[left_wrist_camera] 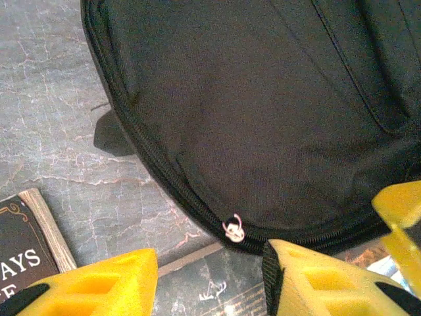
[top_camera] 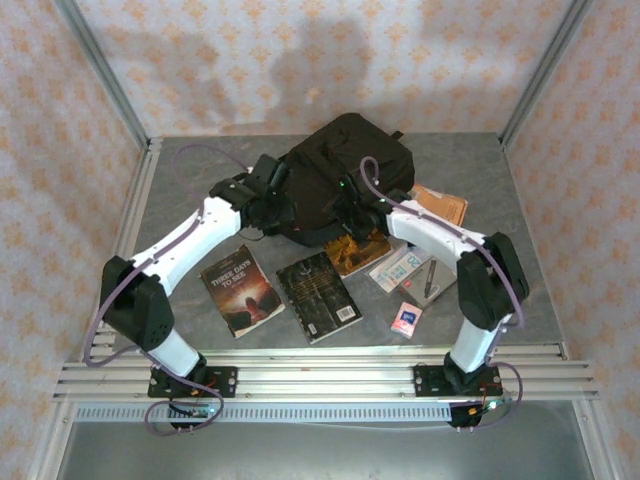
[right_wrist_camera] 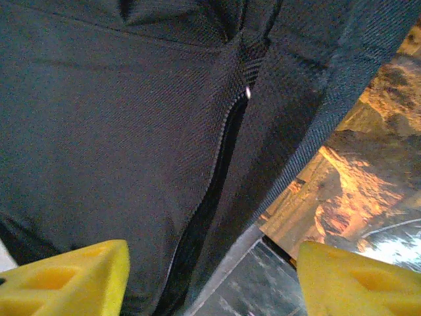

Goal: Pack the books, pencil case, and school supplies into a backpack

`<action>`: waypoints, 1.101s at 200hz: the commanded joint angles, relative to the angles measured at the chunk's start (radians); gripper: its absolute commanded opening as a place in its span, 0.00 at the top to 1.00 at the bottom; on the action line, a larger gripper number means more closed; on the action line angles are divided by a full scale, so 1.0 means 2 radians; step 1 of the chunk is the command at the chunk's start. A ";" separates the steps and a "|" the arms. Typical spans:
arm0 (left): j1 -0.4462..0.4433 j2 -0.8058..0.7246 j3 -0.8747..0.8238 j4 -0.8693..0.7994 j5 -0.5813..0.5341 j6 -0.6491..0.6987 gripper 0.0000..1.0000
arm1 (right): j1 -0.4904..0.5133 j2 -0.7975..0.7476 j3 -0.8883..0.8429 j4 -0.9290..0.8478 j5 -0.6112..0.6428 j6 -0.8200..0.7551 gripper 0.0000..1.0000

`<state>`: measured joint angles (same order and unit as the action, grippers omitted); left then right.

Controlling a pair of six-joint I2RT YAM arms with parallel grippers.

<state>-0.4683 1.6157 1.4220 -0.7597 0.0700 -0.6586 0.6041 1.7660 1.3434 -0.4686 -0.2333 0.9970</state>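
Left gripper [left_wrist_camera: 210,273]: stands partly open, holds nothing, points at the small silver zip pull [left_wrist_camera: 232,229] just ahead, on the large soft black fabric backpack [left_wrist_camera: 263,99]. Under its fingers, black-grey paperback [left_wrist_camera: 217,293]; to their left, dark paperback with white title [left_wrist_camera: 26,257]. Right gripper [right_wrist_camera: 210,266]: gapes wide, empty, faces the backpack's dark zip seam [right_wrist_camera: 223,151]. To its right, dark-and-orange paperback [right_wrist_camera: 355,184] at the backpack's edge.
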 commanded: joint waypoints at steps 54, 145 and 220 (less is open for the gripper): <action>0.006 0.135 0.140 -0.128 0.002 -0.029 0.54 | 0.021 0.027 -0.014 0.013 0.061 0.004 0.45; 0.002 0.109 0.004 -0.071 0.045 -0.069 0.54 | 0.050 0.058 -0.072 0.064 0.054 0.006 0.56; -0.023 0.121 -0.026 -0.028 0.075 -0.089 0.54 | 0.061 0.092 -0.090 0.090 0.051 0.008 0.57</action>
<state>-0.4763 1.8568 1.3861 -0.8291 0.1726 -0.8009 0.7132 1.9011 1.2057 -0.2871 -0.1394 1.0103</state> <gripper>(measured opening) 0.463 0.438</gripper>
